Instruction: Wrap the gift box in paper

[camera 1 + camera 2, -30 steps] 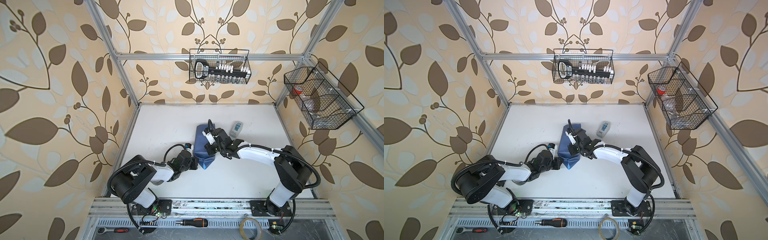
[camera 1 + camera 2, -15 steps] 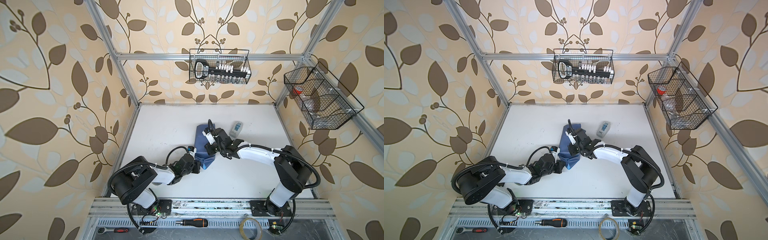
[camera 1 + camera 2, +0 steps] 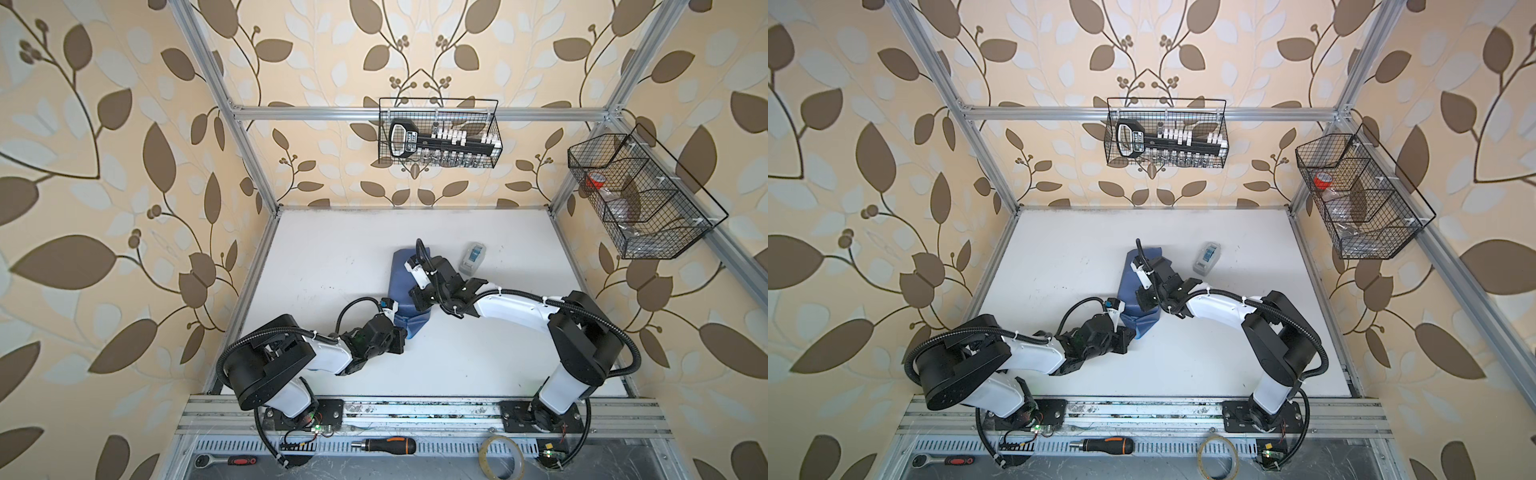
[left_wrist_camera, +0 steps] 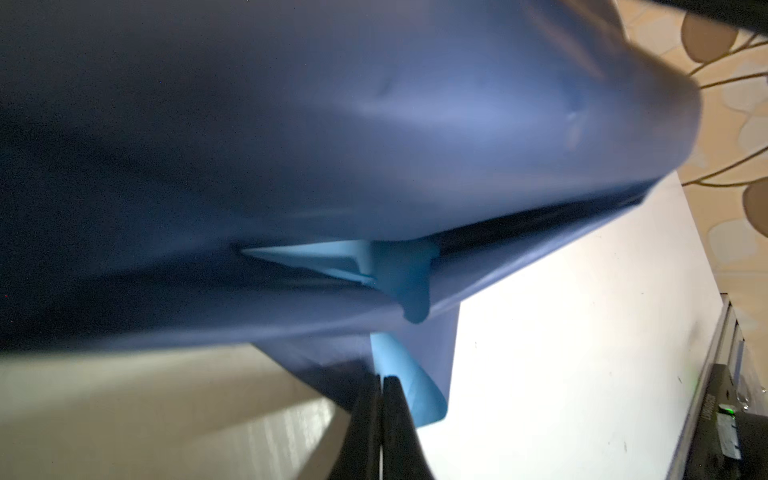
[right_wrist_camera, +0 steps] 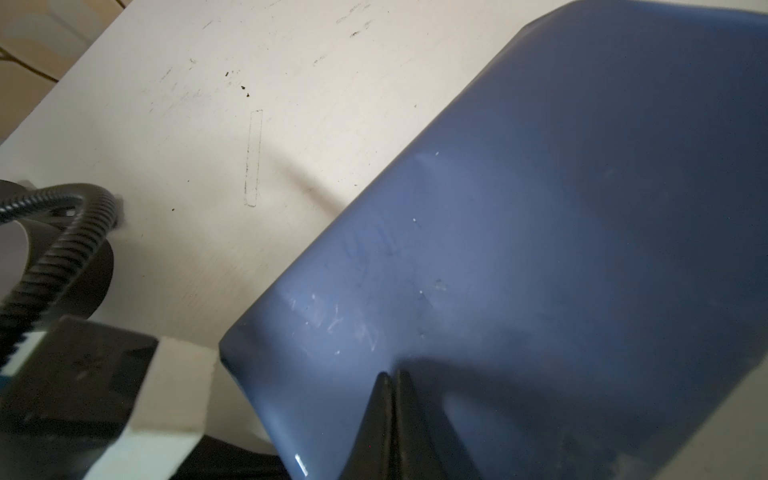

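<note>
Both top views are bright, evenly lit and sharp in the middle. The white worktop (image 3: 332,257) is nearly washed out, only soft short shadows lie under the arms, and the wallpaper (image 3: 104,249) leaves look stretched and softer toward the corners. In the left wrist view the paper (image 4: 332,124) fills most of the picture, dim and blurred from closeness against the glaring worktop beyond, and the left pincer (image 4: 381,380) shows as a dark silhouette. The right wrist view is gentler, with a dull hazy sheen on the paper, a faint shadow on the worktop beside it and the near cable (image 5: 62,241) out of focus.
</note>
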Action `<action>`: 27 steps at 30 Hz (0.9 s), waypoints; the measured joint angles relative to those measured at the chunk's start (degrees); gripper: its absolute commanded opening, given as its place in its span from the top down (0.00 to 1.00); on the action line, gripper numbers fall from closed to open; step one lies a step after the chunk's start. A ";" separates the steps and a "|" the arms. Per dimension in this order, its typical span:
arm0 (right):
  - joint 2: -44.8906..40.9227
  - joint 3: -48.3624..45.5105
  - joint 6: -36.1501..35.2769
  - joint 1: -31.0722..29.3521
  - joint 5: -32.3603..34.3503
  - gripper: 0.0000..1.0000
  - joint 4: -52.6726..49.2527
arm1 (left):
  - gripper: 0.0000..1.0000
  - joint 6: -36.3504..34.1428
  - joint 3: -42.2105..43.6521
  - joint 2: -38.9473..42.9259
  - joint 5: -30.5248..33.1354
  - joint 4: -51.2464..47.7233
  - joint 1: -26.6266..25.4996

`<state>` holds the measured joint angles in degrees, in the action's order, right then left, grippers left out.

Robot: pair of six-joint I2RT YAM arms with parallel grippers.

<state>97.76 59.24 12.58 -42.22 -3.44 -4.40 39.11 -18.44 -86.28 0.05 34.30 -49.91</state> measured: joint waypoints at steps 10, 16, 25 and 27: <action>0.04 0.00 0.02 0.00 -0.02 0.94 0.02 | 0.94 0.46 -0.22 0.26 0.50 -0.74 -0.35; 0.04 0.00 0.00 -0.02 -0.02 0.94 0.04 | 0.95 0.28 -0.66 0.24 -1.51 -1.49 1.86; 0.04 0.00 0.00 -0.04 -0.02 0.95 0.04 | 0.95 -0.46 -2.47 -0.39 -5.25 -3.50 8.22; 0.04 0.00 0.00 -0.04 -0.02 0.95 0.04 | 0.95 -0.66 -2.60 -0.48 -5.88 -3.65 9.31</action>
<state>97.80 59.24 12.58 -42.26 -3.46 -4.36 38.46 -21.04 -86.76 -5.82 30.65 -40.60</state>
